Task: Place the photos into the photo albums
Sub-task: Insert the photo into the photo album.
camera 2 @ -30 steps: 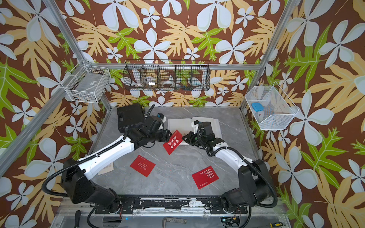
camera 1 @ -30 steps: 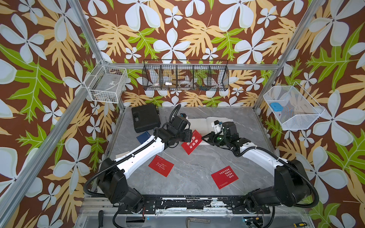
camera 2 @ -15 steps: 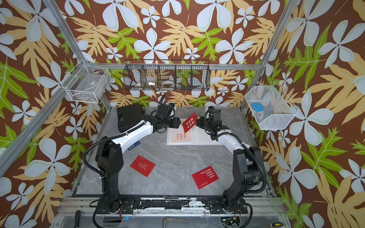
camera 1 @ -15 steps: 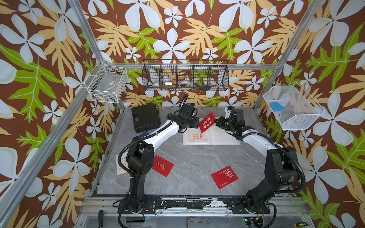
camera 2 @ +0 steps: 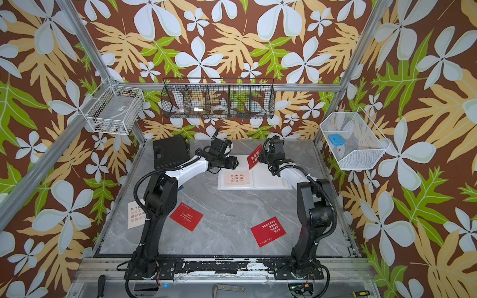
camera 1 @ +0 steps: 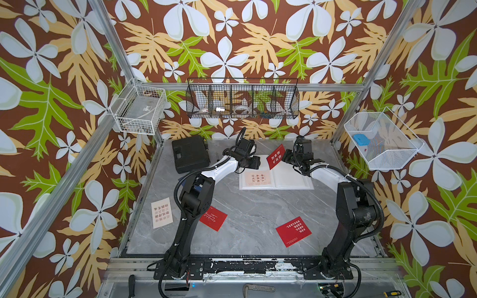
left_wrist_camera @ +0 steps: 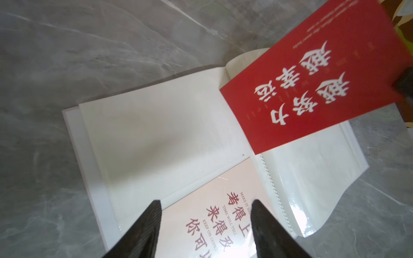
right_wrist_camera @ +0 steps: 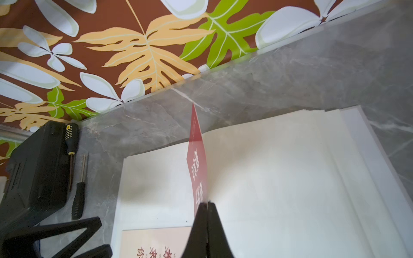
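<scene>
The white photo album (camera 1: 291, 178) (camera 2: 268, 178) lies open at the back of the table. A cream photo (camera 1: 255, 178) (left_wrist_camera: 219, 225) sits in its left page. My right gripper (right_wrist_camera: 206, 203) (camera 1: 284, 158) is shut on the edge of a red photo (camera 1: 275, 160) (camera 2: 254, 156) (left_wrist_camera: 312, 78) (right_wrist_camera: 197, 165), holding it on edge above the album's spine. My left gripper (left_wrist_camera: 205, 202) (camera 1: 258, 163) hangs open over the cream photo with nothing between its fingers. Two more red photos (camera 1: 213, 218) (camera 1: 293, 231) lie flat near the front, and a cream one (camera 1: 161, 212) lies at the left edge.
A black plastic case (camera 1: 190, 154) (right_wrist_camera: 38, 169) sits at the back left, with two screwdrivers (right_wrist_camera: 71, 160) beside it. Wire baskets hang on the left wall (camera 1: 138, 109), back wall (camera 1: 242, 102) and right wall (camera 1: 379, 140).
Over the last second both arms have reached back from mid-table, and the red photo has gone with them to above the open album. In the last half second the red photo has shifted a little further back and to the right.
</scene>
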`<state>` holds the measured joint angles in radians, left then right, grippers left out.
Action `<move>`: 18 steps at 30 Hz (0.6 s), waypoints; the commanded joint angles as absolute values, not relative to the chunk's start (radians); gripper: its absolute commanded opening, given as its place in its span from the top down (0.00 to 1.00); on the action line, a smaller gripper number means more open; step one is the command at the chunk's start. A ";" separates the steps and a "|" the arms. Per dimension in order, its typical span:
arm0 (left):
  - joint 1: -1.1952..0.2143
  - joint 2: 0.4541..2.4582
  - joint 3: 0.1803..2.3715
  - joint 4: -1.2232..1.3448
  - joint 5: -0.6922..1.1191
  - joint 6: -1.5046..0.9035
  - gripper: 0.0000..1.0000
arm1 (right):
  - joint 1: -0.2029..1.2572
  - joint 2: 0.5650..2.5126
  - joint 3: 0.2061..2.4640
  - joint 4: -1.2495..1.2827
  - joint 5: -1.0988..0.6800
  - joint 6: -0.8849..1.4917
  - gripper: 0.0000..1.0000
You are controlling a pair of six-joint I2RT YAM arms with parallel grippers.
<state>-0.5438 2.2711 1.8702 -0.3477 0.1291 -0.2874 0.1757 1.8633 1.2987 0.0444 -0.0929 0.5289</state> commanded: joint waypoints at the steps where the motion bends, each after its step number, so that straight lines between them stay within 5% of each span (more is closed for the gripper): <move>1: -0.530 2.299 1.873 -0.347 0.115 -0.313 0.34 | 0.176 1.881 1.315 0.036 -0.026 0.494 1.00; 18: -0.508 2.326 1.807 -0.338 0.110 -0.323 0.34 | 0.185 1.908 1.341 -0.055 0.125 0.551 1.00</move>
<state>-0.5114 2.3207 1.8122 -0.3405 0.1097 -0.3202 0.1787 1.8980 1.3304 -0.0238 0.0731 0.5343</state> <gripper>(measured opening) 0.661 0.049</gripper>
